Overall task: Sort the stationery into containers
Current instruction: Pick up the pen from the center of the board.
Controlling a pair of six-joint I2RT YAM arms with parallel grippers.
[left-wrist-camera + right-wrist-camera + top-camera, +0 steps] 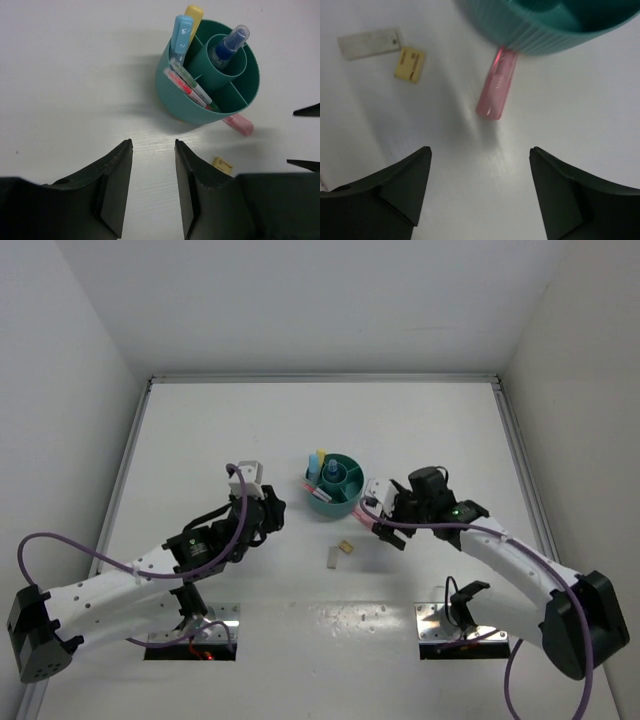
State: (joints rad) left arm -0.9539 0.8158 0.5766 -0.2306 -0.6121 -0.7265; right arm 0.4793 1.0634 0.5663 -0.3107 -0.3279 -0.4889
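The round teal organiser (pixel 335 485) stands mid-table. In the left wrist view its wall (pixel 182 107) encloses a yellow marker (pixel 194 12), a light-blue marker (pixel 182 30), thin pink and grey pens (pixel 185 87), and a clear-blue pen (pixel 230 44) in the central cup. A pink marker (pixel 497 90) lies on the table against the organiser's base (pixel 540 37). A tan eraser (pixel 410 64) and a grey eraser (pixel 370 43) lie close by. My right gripper (pixel 480 152) is open and empty, just short of the pink marker. My left gripper (pixel 153 145) is open and empty, left of the organiser.
White walls enclose the table on the left, back and right. The two erasers (pixel 340 552) lie between the two grippers in front of the organiser. My right gripper's fingertips (pixel 305 111) show at the right edge of the left wrist view.
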